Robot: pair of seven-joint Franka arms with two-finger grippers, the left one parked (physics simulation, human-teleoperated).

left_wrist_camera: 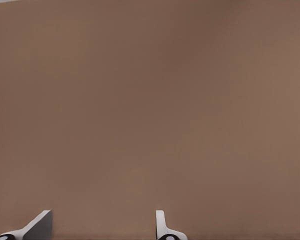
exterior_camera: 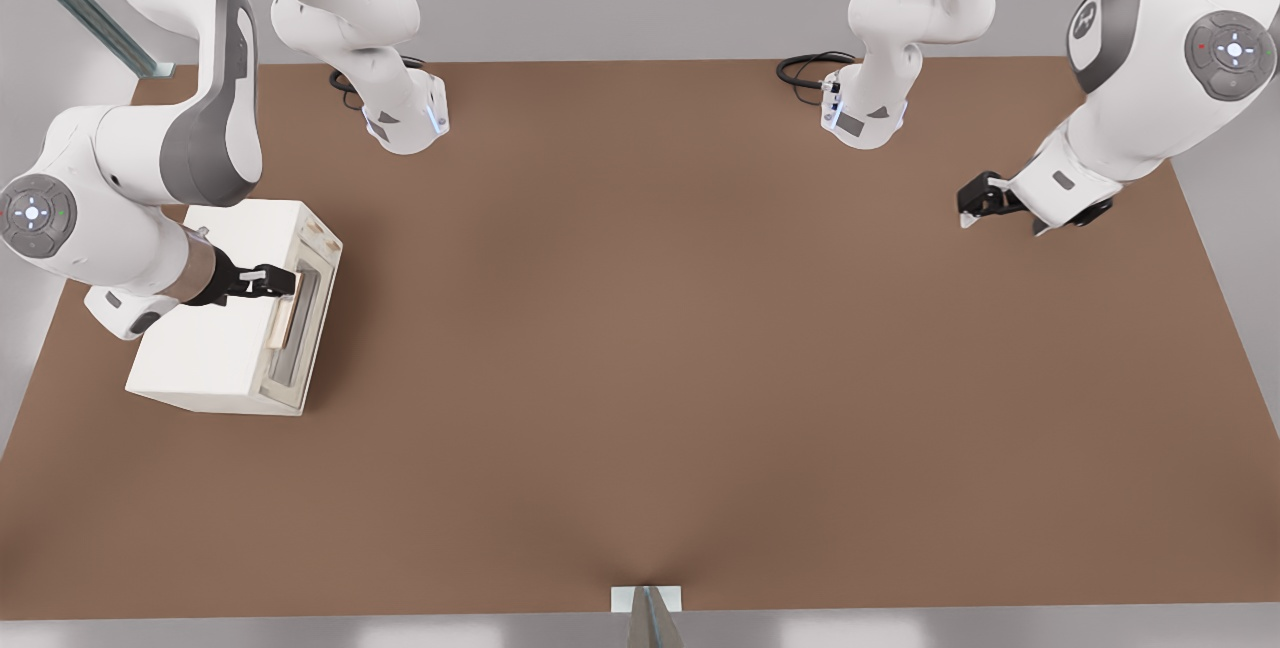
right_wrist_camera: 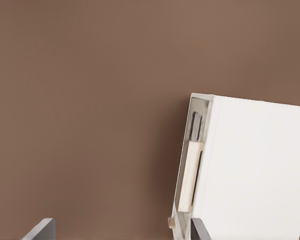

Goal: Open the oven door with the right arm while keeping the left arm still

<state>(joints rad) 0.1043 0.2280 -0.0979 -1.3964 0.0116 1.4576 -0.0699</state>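
Missing the tan wooden bar handle (exterior_camera: 284, 320) looks like the main risk here: the small black two-finger gripper (exterior_camera: 285, 280) of the right arm (exterior_camera: 120, 198) sits over the top front edge of the cream-white box oven (exterior_camera: 215, 348), near the handle's far end rather than its middle, so a close from this spot could catch only the tip and slip off, or nip the cream frame instead. A pull taken so far off centre might also drag or twist the light-looking oven across the brown tabletop (exterior_camera: 700, 348) instead of swinging the cream-framed oven door with its dark glass window (exterior_camera: 305, 328), which appears shut against the body. In the right wrist view the fingers (right_wrist_camera: 40, 231) stand wide apart with nothing between them, the handle (right_wrist_camera: 189, 175) lying just beside one finger. The oven rests at about nine o'clock on the table in the front view, its door facing three o'clock. The arm reaches in from nine o'clock, forearm low above the oven's plain top, wrist turned so the fingers point toward three o'clock.
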